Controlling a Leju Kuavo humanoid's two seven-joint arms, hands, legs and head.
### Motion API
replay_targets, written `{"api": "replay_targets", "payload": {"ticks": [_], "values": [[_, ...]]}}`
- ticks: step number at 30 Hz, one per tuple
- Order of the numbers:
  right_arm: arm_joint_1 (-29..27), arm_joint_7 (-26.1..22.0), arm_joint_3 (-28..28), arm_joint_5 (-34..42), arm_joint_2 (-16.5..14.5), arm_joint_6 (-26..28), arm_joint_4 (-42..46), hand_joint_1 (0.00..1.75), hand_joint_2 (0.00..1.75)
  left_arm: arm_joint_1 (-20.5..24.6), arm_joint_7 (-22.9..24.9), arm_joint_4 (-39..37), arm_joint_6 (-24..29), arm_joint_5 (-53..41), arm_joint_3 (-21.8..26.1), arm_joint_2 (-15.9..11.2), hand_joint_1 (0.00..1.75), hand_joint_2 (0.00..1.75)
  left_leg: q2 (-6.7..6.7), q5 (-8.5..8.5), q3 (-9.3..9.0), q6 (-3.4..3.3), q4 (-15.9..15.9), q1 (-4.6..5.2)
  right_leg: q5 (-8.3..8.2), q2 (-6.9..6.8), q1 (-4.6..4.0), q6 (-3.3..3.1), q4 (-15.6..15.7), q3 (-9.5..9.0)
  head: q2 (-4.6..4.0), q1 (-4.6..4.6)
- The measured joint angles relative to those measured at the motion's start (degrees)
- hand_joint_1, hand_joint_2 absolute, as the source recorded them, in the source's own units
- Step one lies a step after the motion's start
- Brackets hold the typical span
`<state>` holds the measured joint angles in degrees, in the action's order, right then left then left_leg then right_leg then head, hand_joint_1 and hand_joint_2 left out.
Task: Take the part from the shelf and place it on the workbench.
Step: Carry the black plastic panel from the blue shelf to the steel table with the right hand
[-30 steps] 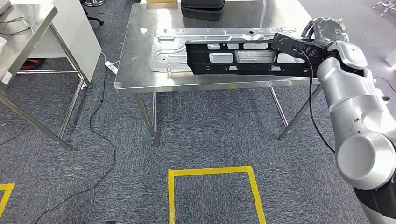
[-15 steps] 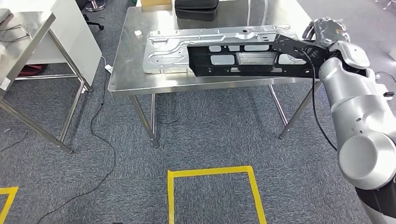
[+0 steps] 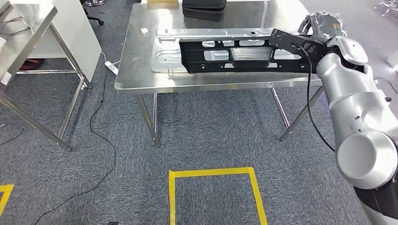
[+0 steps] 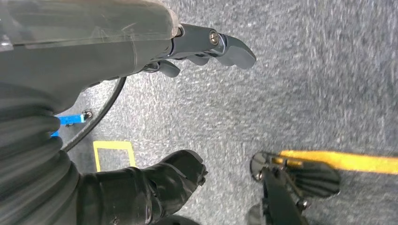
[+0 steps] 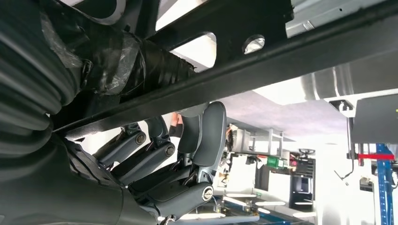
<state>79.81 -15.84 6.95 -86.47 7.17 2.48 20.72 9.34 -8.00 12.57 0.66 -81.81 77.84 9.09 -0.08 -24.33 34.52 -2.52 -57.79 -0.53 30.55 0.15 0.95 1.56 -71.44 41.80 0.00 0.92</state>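
A long black frame-like part (image 3: 234, 55) hangs level just over the steel workbench (image 3: 136, 70), above a silver pressed metal panel (image 3: 165, 56). My right hand (image 3: 323, 27) grips the part's right end at the bench's right side. In the right wrist view the black part (image 5: 291, 51) crosses above the hand's curled fingers (image 5: 187, 154), which wrap under it. I cannot tell whether the part touches the panel. My left hand (image 4: 117, 47) hangs over the carpet with its fingers (image 4: 220, 44) and thumb apart, holding nothing.
A black case (image 3: 204, 8) sits at the bench's far edge. Another steel table (image 3: 23, 28) and a white board (image 3: 80, 33) stand at the left. Cables trail on the carpet (image 3: 105, 140). A yellow tape square (image 3: 213, 173) marks the floor before the bench.
The view swayed between frames. My right hand has carried the black part a little farther in over the bench and to the left. The grip is unchanged.
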Motion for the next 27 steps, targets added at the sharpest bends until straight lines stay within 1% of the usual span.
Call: {"api": "replay_targets", "payload": {"ticks": [1, 2, 3, 4, 5, 6, 7, 9, 11, 12, 13, 15, 16, 17, 18, 19, 20, 21, 22, 23, 25, 26, 27], "values": [[0.1, 0.0, 0.0, 0.0, 0.0, -0.1, 0.0, 1.75, 1.75, 0.0, 0.0, 0.0, 0.0, 0.0, 0.0, 0.0, 0.0, 1.75, -0.06, -0.09, -0.01, -0.04, -0.1, 0.0, 0.6, -0.01, 0.02, 0.09, -2.7, 1.36, 0.0, 0.0], [0.1, 0.1, 0.0, 0.0, 0.0, -0.1, 0.0, 1.75, 1.75, 0.0, 0.0, 0.0, 0.0, 0.0, 0.0, 0.0, 0.0, 1.75, -0.13, -0.22, -0.03, -0.04, -0.3, 0.0, 0.12, -0.02, 0.05, 0.12, -3.4, 1.87, 0.0, -0.01], [0.1, 0.1, 0.0, 0.0, 0.0, -0.1, 0.0, 1.75, 1.75, -0.1, 0.1, 0.0, 0.0, 0.0, 0.0, 0.0, 0.0, 1.75, -0.21, -0.41, -0.07, 0.03, -0.5, 0.0, -1.36, -0.04, 0.08, 0.05, -1.8, 1.29, 0.0, -0.01], [0.2, 0.1, 0.0, 0.0, 0.0, -0.1, 0.1, 1.75, 1.75, -0.1, 0.1, 0.0, 0.0, 0.0, 0.0, 0.0, 0.0, 1.75, -0.27, -0.64, -0.12, 0.14, -0.7, -0.01, -3.48, -0.06, 0.1, -0.09, 1.5, -0.14, 0.0, -0.01], [0.4, 0.1, 0.0, 0.0, 0.0, -0.1, 0.2, 1.75, 1.75, -0.1, 0.1, 0.0, 0.0, 0.0, 0.0, 0.0, 0.0, 1.75, -0.3, -0.88, -0.11, 0.3, -0.9, -0.02, -5.13, -0.09, 0.05, -0.32, 5.2, -1.82, 0.0, 0.0], [0.6, 0.1, 0.0, 0.0, -0.1, -0.1, 0.2, 1.75, 1.75, -0.1, 0.1, 0.0, 0.0, 0.0, 0.0, 0.1, 0.0, 1.75, -0.33, -1.07, 0.02, 0.51, -1.2, 0.05, -6.25, -0.11, -0.13, -0.58, 8.4, -3.29, 0.0, -0.01], [0.7, 0.1, 0.0, 0.0, -0.1, -0.2, 0.3, 1.75, 1.75, 0.0, 0.1, 0.0, 0.0, 0.0, 0.0, 0.1, 0.0, 1.75, -0.33, -1.16, 0.21, 0.77, -1.3, 0.09, -6.67, -0.1, -0.34, -0.85, 10.3, -4.15, 0.0, -0.01], [0.9, 0.1, 0.0, 0.0, -0.3, -0.2, 0.3, 1.75, 1.75, 0.0, 0.1, 0.0, 0.0, 0.0, 0.0, 0.2, 0.0, 1.75, -0.32, -1.19, 0.47, 1.26, -1.4, 0.17, -6.44, 0.0, -0.7, -1.3, 11.4, -4.53, 0.0, -0.03], [0.9, 0.1, 0.0, 0.0, -0.4, -0.2, 0.3, 1.75, 1.75, -0.1, 0.1, 0.0, 0.0, 0.0, 0.0, 0.2, 0.0, 1.75, -0.28, -1.74, 0.63, 1.75, -1.7, 0.23, -6.45, 0.0, -0.3, -1.82, 11.7, -4.79, 0.0, -0.01], [1.0, 0.1, 0.0, 0.0, -0.5, -0.2, 0.3, 1.75, 1.75, 0.0, 0.1, 0.0, 0.0, 0.0, 0.0, 0.1, 0.0, 1.75, -0.26, -2.57, 1.07, 2.0, -2.9, 0.27, -6.48, -0.06, -0.08, -2.11, 12.0, -5.0, 0.0, 0.04], [1.1, 0.1, 0.0, 0.0, -0.6, -0.2, 0.4, 1.75, 1.75, 0.0, 0.1, 0.0, 0.1, 0.0, 0.0, 0.1, 0.0, 1.75, -0.24, -3.99, 2.15, 2.26, -5.3, 0.23, -6.49, -0.14, 0.12, -2.39, 12.2, -5.24, 0.0, 0.07], [1.2, 0.1, 0.0, 0.0, -0.8, -0.2, 0.4, 1.75, 1.75, -0.1, 0.1, 0.0, 0.0, 0.0, 0.0, 0.1, 0.0, 1.75, -0.21, -7.27, 5.62, 2.67, -12.8, -0.01, -6.39, -0.17, 0.08, -2.7, 12.2, -5.41, 0.0, 0.11], [1.2, 0.1, 0.0, 0.0, -0.9, -0.3, 0.3, 1.75, 1.75, -0.1, 0.1, 0.0, 0.0, 0.0, 0.0, 0.1, 0.0, 1.75, -0.21, -8.23, 7.32, 2.83, -16.1, -0.12, -6.34, -0.15, 0.05, -2.76, 12.2, -5.46, 0.0, 0.1], [1.2, 0.0, 0.0, 0.1, -1.0, -0.5, 0.3, 1.75, 1.75, -0.1, 0.1, 0.0, 0.0, 0.0, 0.0, 0.1, 0.0, 1.75, -0.2, -8.12, 8.21, 2.94, -17.5, -0.19, -6.29, -0.09, 0.04, -2.78, 12.1, -5.53, 0.0, 0.1], [1.2, 0.0, 0.0, 0.2, -1.1, -0.8, 0.3, 1.75, 1.75, -0.1, 0.2, 0.0, 0.0, 0.0, 0.0, 0.1, 0.0, 1.75, -0.19, -7.0, 8.1, 2.99, -16.9, -0.22, -6.23, -0.04, 0.05, -2.76, 12.1, -5.62, 0.0, 0.1], [1.2, -0.1, 0.0, 0.3, -1.2, -1.0, 0.3, 1.75, 1.75, -0.1, 0.2, 0.0, 0.0, 0.0, 0.0, 0.1, 0.0, 1.75, -0.18, -4.9, 6.81, 2.95, -13.9, -0.25, -6.14, 0.02, 0.06, -2.66, 12.1, -5.77, 0.0, 0.09], [1.3, -0.1, 0.0, 0.4, -1.3, -1.2, 0.3, 1.75, 1.75, -0.1, 0.2, 0.0, 0.0, 0.0, 0.0, 0.1, 0.0, 1.75, -0.17, -2.76, 4.98, 2.82, -9.7, -0.26, -6.0, 0.07, 0.07, -2.5, 12.0, -5.91, 0.0, 0.09], [1.4, -0.1, 0.0, 0.4, -1.4, -1.3, 0.3, 1.75, 1.75, -0.1, 0.2, 0.0, 0.0, 0.0, 0.0, 0.0, 0.0, 1.75, -0.17, -1.28, 3.14, 2.65, -5.8, -0.18, -5.88, 0.11, -0.04, -2.27, 11.9, -5.94, 0.0, 0.09], [1.5, -0.1, 0.0, 0.4, -1.4, -1.4, 0.3, 1.75, 1.75, 0.0, 0.2, 0.0, 0.0, 0.0, 0.0, 0.0, 0.0, 1.75, -0.2, -0.35, 1.77, 2.45, -2.9, -0.09, -5.83, 0.15, -0.12, -1.98, 11.8, -5.91, 0.0, 0.08], [1.5, -0.1, 0.0, 0.4, -1.4, -1.3, 0.3, 1.75, 1.75, 0.0, 0.3, 0.0, 0.0, 0.0, 0.0, 0.0, 0.0, 1.75, -0.23, -0.25, 1.19, 2.24, -1.6, 0.0, -5.84, 0.17, -0.23, -1.72, 11.8, -5.82, 0.0, 0.06], [1.5, -0.1, 0.0, 0.4, -1.5, -1.3, 0.3, 1.75, 1.75, 0.0, 0.3, 0.0, 0.0, 0.0, 0.0, 0.0, 0.0, 1.75, -0.29, -0.27, 1.08, 1.76, -1.2, 0.11, -5.98, 0.18, -0.27, -1.12, 12.0, -5.77, 0.0, 0.03], [1.4, -0.1, 0.0, 0.4, -1.5, -1.2, 0.3, 1.75, 1.75, 0.0, 0.3, 0.0, 0.0, 0.0, 0.0, 0.0, 0.0, 1.75, -0.26, -0.1, 0.96, 1.42, -1.0, 0.03, -5.83, 0.14, -0.19, -0.84, 11.9, -5.73, 0.0, 0.03], [1.3, -0.2, 0.0, 0.4, -1.5, -1.2, 0.3, 1.75, 1.75, 0.0, 0.3, 0.0, 0.0, 0.0, 0.0, 0.0, 0.0, 1.75, -0.23, 0.08, 0.83, 1.06, -0.7, -0.04, -5.28, 0.08, -0.1, -0.58, 11.2, -5.46, 0.0, 0.01]]}}
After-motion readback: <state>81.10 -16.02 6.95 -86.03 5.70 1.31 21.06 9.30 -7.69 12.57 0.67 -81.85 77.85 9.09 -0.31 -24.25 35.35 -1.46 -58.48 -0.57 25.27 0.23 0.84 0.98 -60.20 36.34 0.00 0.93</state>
